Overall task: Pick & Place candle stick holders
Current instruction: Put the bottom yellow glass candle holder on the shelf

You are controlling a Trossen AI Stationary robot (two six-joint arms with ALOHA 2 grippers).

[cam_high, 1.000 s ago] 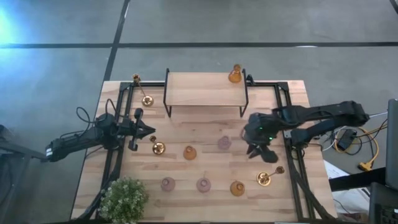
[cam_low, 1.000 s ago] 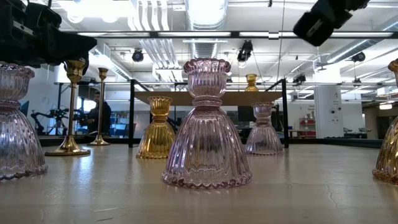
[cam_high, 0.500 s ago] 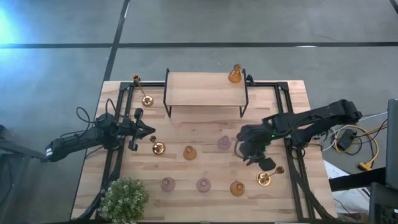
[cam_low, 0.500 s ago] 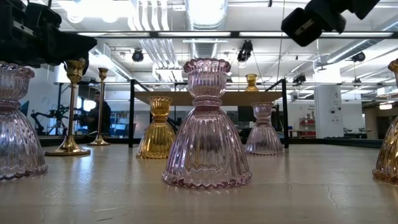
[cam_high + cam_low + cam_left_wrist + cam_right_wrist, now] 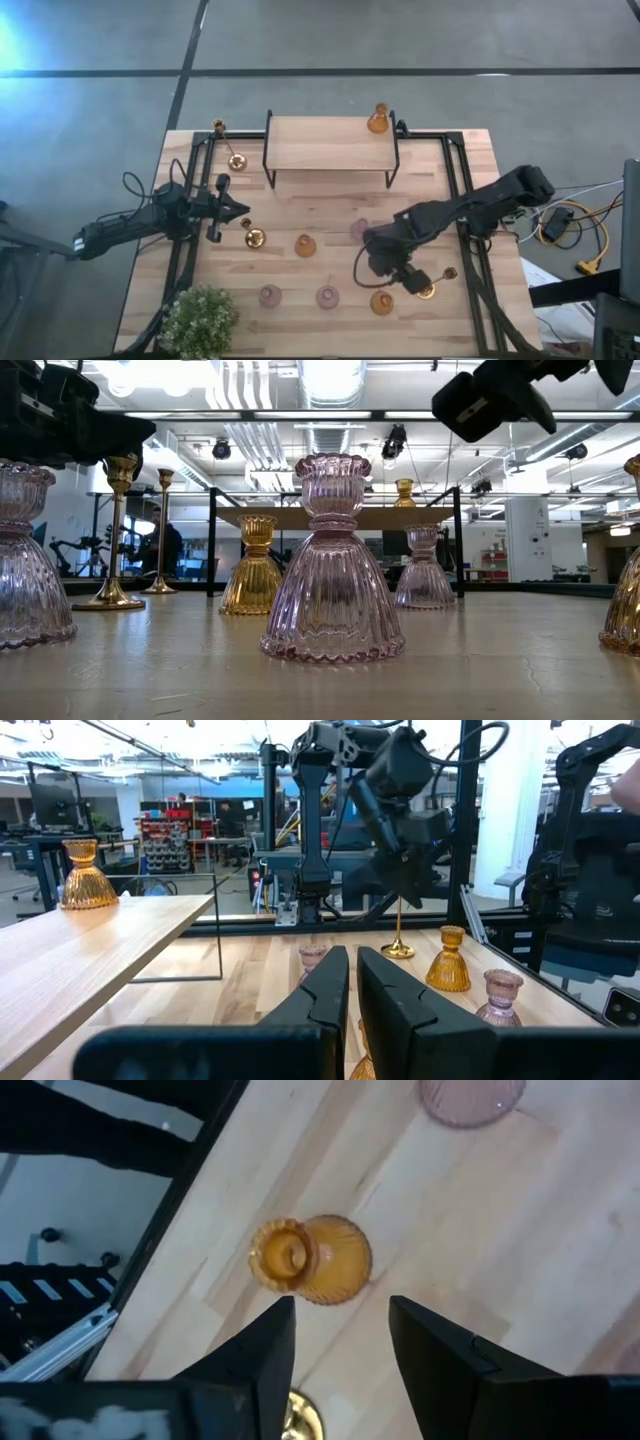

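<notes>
My right gripper is open and empty, pointing down from above the table. An amber glass holder stands upright on the table just beyond its fingers and also shows in the high view. A gold holder stands to its right. One pink holder stands farther back, and two more stand near the front. Another amber holder and a gold one stand mid-table. A third amber holder is on the shelf. My left gripper is shut and empty at the left.
A wooden shelf on a black frame stands at the far middle. A third gold holder stands to its left. A green leafy plant sits at the near left corner. Black frame rails run along both sides of the table.
My right gripper has gone toward the table's near edge and leftward, from beside the far pink holder to just behind the near amber holder. The holders have kept still.
</notes>
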